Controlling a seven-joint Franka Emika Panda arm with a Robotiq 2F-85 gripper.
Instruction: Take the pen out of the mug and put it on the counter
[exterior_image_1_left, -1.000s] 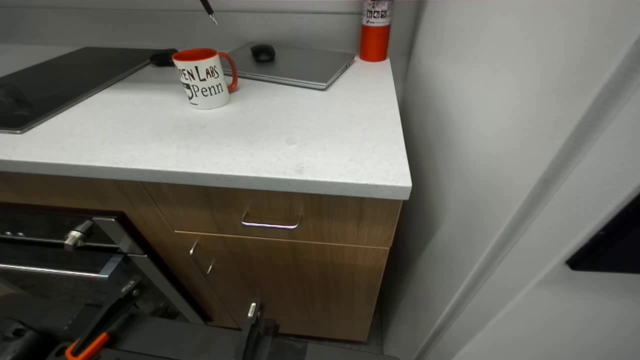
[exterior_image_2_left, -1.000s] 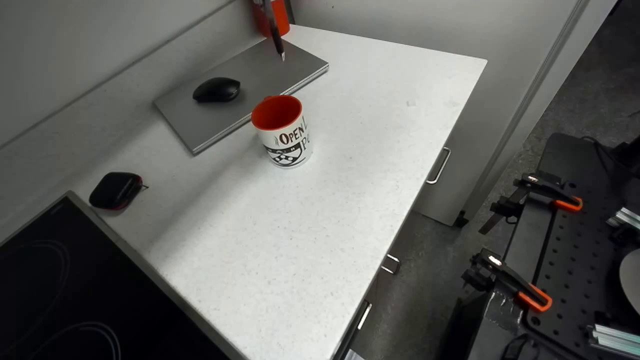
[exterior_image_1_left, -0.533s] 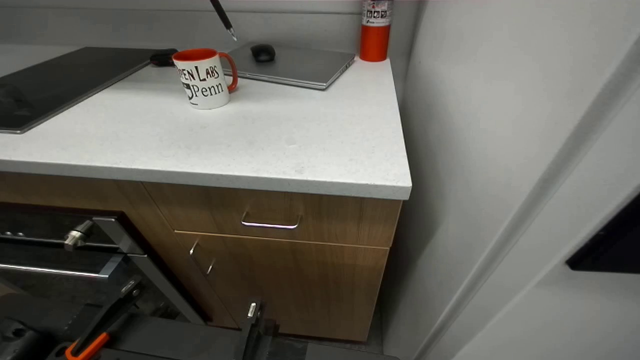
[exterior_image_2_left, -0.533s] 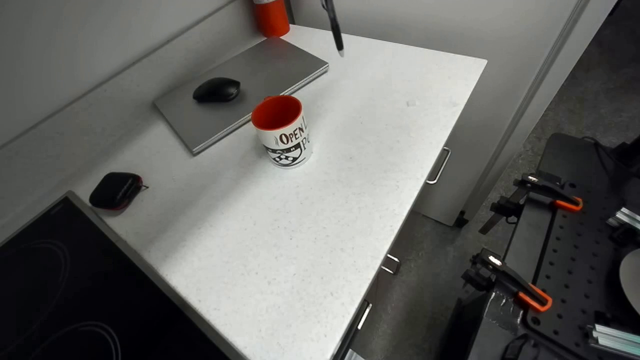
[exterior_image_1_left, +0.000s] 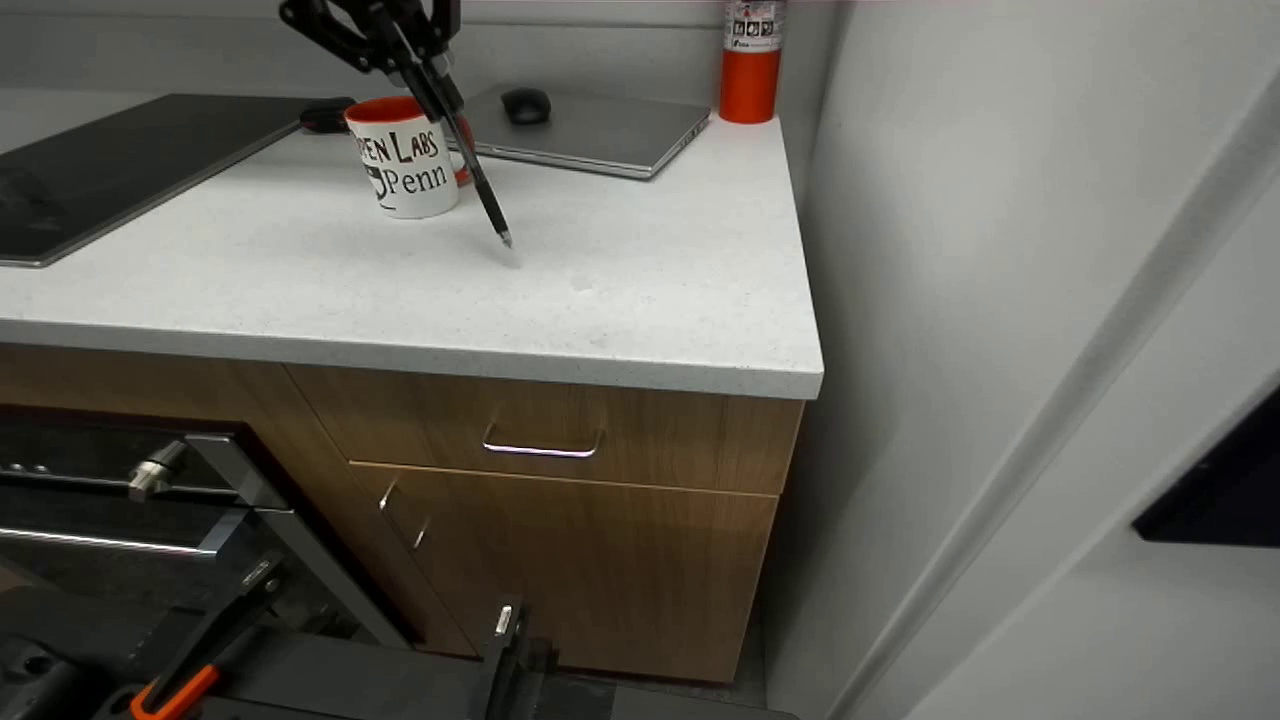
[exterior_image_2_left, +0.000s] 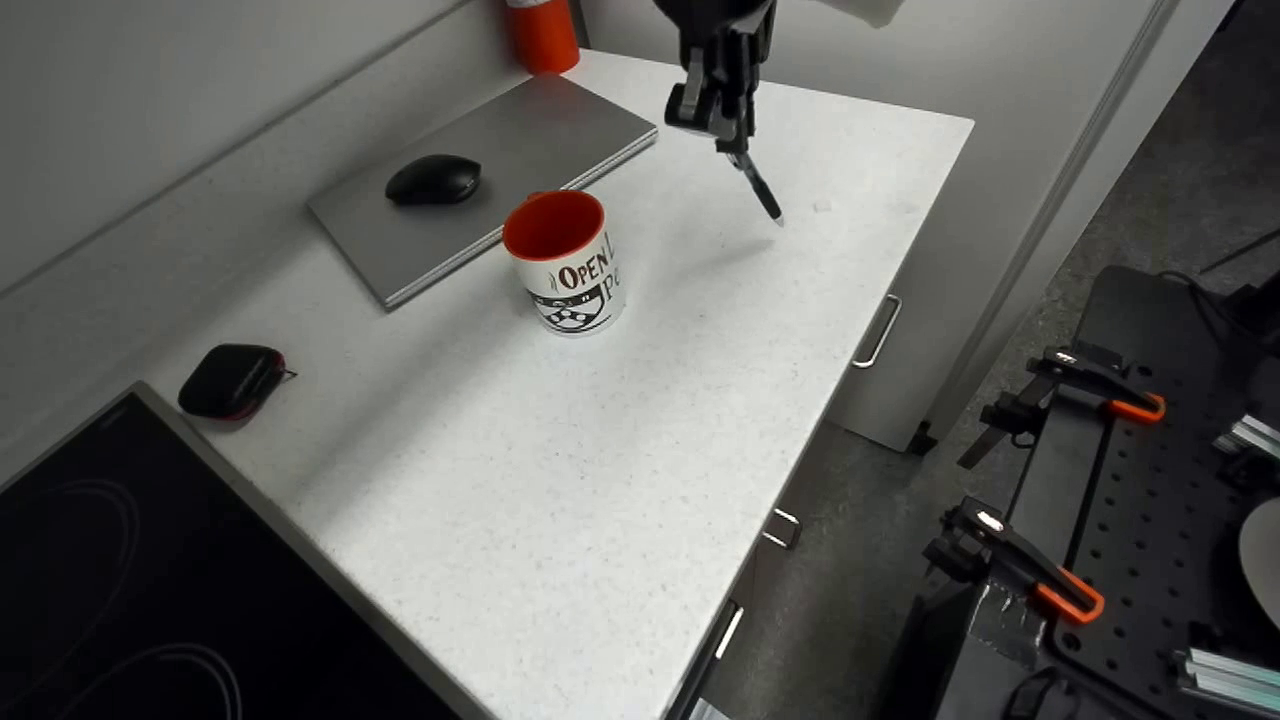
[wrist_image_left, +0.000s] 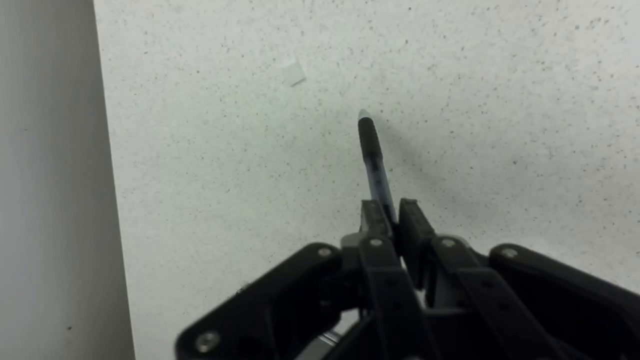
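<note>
Pen (exterior_image_1_left: 486, 194): dark and slender, out of the mug (exterior_image_1_left: 410, 175) and held by the gripper (wrist_image_left: 390, 212); tilted, writing end down, tip just above the counter (exterior_image_1_left: 640, 300) in both exterior views.
Oven (exterior_image_1_left: 100, 520): far left in an exterior view, beneath the counter; dark front, metal knob, bar handle.
Cooktop (exterior_image_1_left: 150, 160): at the left of the counter; dark, flat, with a thin edge strip.
Case (exterior_image_2_left: 232, 381): small, black, red along its lower edge; lying on the counter just beside a corner of the cooktop.
Mug: white outside, red inside, red handle, dark lettering on the side; upright on the counter. Pen and gripper cross in front of the handle in an exterior view.
Gripper: black, reaching downward over the counter; jaws clamped on the pen, with one finger on each side of the barrel in the wrist view.
Mouse (exterior_image_1_left: 526, 106): black, resting on the laptop (exterior_image_1_left: 610, 140).
Drawer (exterior_image_1_left: 660, 440): brown wooden front below the counter, closed, one metal handle.
Pale square (wrist_image_left: 293, 74): small, on the counter near the pen's tip in the wrist view; whether loose piece or mark, cannot tell.
Laptop: grey, closed, flat on the counter just beside the mug; contact with the mug's handle cannot be judged.
Canister (exterior_image_1_left: 750, 85): red, white printed label, upright at the back of the counter, near the wall (exterior_image_1_left: 1000, 250); top out of view.
Wall: pale grey, far right, running alongside the counter's end.
</note>
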